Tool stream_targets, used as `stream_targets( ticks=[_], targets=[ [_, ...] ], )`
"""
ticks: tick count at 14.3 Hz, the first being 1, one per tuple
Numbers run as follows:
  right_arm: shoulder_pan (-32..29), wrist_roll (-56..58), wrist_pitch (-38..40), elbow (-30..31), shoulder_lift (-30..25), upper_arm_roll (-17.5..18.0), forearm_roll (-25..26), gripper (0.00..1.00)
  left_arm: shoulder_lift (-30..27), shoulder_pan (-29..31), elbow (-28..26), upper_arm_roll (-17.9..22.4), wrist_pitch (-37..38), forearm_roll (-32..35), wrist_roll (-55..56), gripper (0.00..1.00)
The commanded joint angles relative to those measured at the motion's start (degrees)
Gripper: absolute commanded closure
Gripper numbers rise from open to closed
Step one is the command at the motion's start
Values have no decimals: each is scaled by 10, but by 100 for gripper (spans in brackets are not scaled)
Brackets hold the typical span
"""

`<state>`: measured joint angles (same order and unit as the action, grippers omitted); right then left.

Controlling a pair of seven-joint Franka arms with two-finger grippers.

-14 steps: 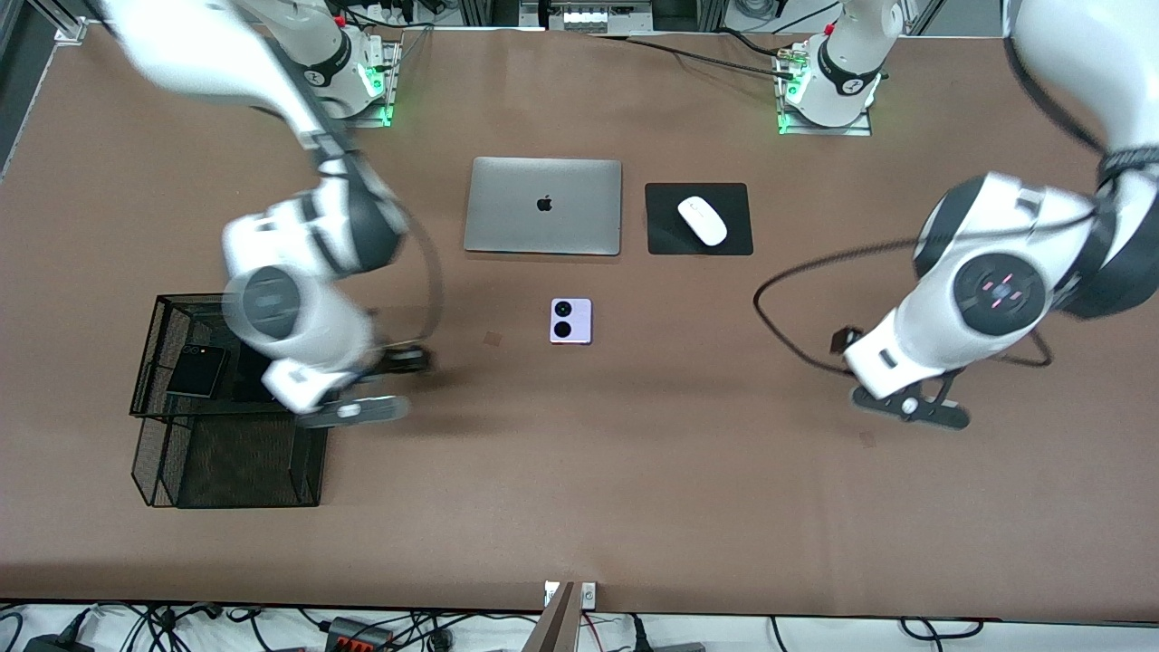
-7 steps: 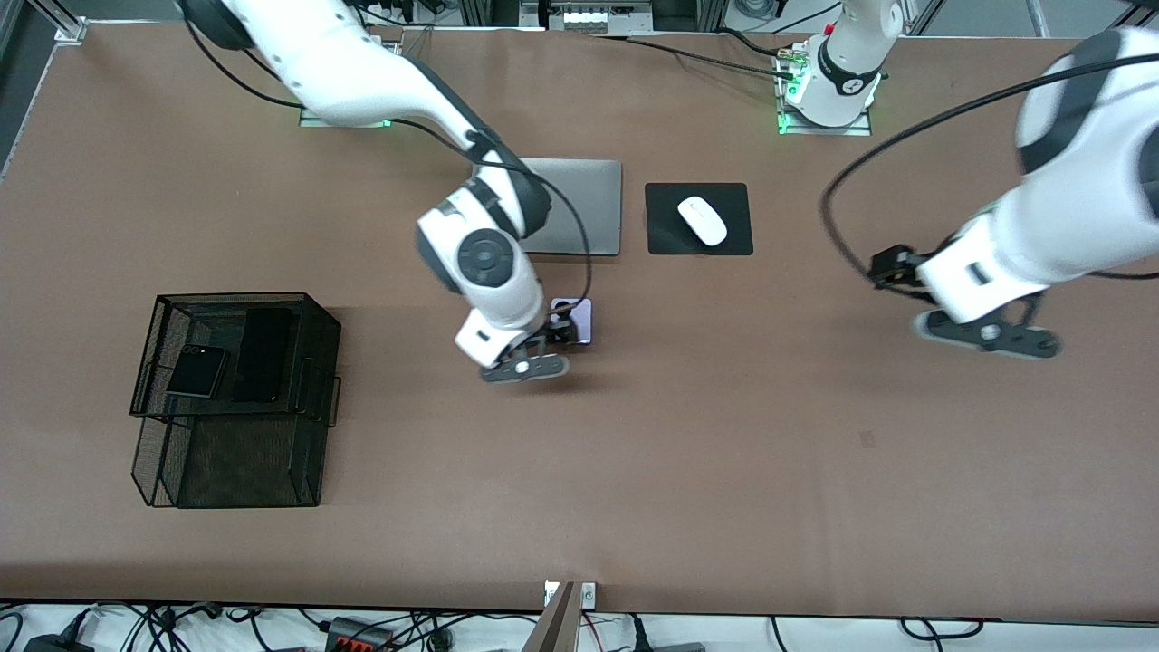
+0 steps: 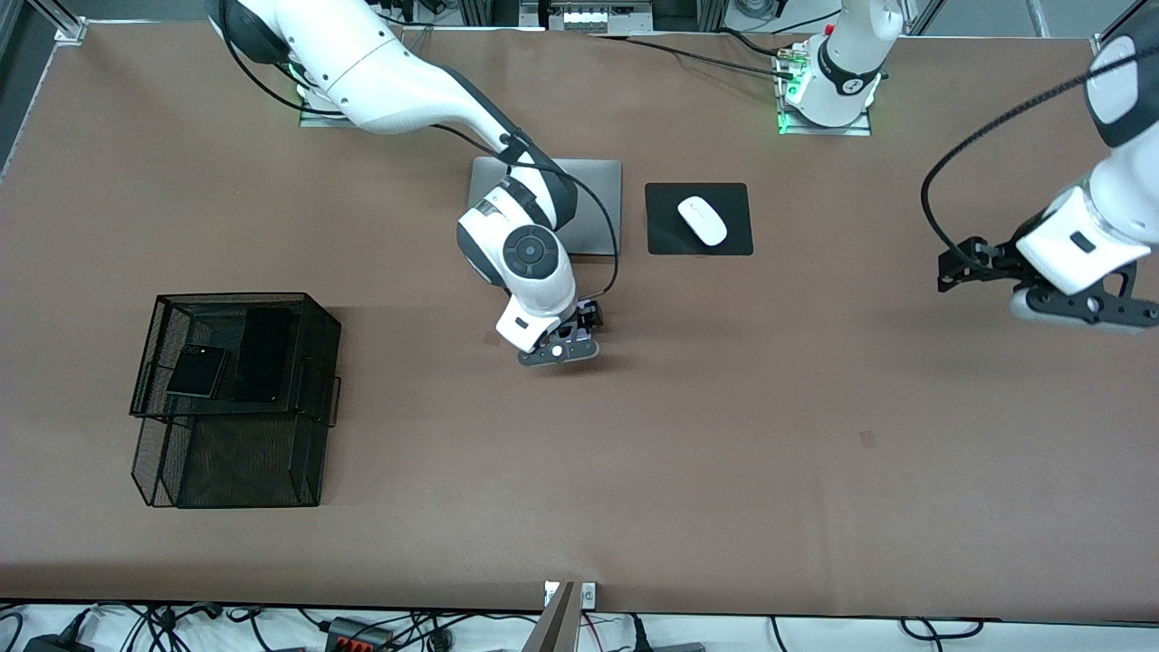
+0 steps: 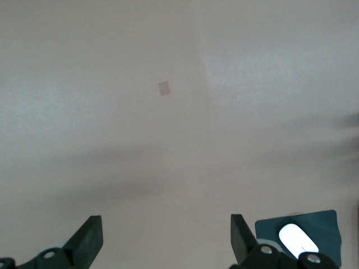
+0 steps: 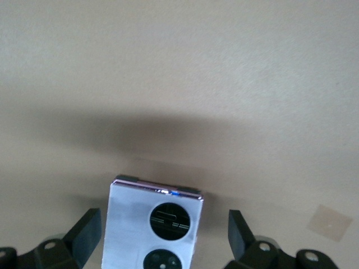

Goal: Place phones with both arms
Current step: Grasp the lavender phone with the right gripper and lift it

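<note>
The lavender-white flip phone [image 5: 151, 224] lies flat on the brown table, its two black circles facing up. My right gripper [image 5: 162, 221] is open and low over it, one finger on each side, not touching; in the front view the gripper [image 3: 561, 349] covers most of the phone. The long black slab [image 3: 263, 355] and the squarish black flip phone [image 3: 192, 371] lie side by side in the black mesh tray [image 3: 235, 299] at the right arm's end. My left gripper [image 3: 1082, 308] is open and empty over bare table at the left arm's end; the left wrist view [image 4: 165, 230] shows nothing between its fingers.
A silver laptop [image 3: 598, 208] lies closed, farther from the front camera than the lavender phone and partly under the right arm. A white mouse [image 3: 703, 220] sits on a black pad [image 3: 665, 235] beside it. A second mesh tray [image 3: 226, 471] adjoins the first, nearer the front camera.
My right gripper has swung from the mesh tray to the table's middle and come down over the lavender phone. My left arm has drawn back toward its end of the table.
</note>
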<state>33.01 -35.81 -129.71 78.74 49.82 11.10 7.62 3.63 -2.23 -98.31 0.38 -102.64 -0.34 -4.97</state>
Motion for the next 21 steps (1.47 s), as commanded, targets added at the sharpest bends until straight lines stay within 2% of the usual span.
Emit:
stream_targets(
  ticks=[1,4,7,17,21],
  targets=[
    [14,-26,-1,-2,12,-5,7,0,-73,-21,-67,18,-35,-12,6,0],
    [14,-29,0,-2,16,-5,6,0,-74,-16,-59,11,-20,-9,5,0],
    [14,-45,-1,-5,28,-5,6,0,-68,-19,-29,9,9,-5,6,0],
    [21,-96,-18,-26,34,-8,9,0,-68,-15,-28,10,25,-5,5,0],
    [27,-112,-18,-26,46,-10,45,0,-68,-15,-27,9,33,-5,5,0]
  ],
)
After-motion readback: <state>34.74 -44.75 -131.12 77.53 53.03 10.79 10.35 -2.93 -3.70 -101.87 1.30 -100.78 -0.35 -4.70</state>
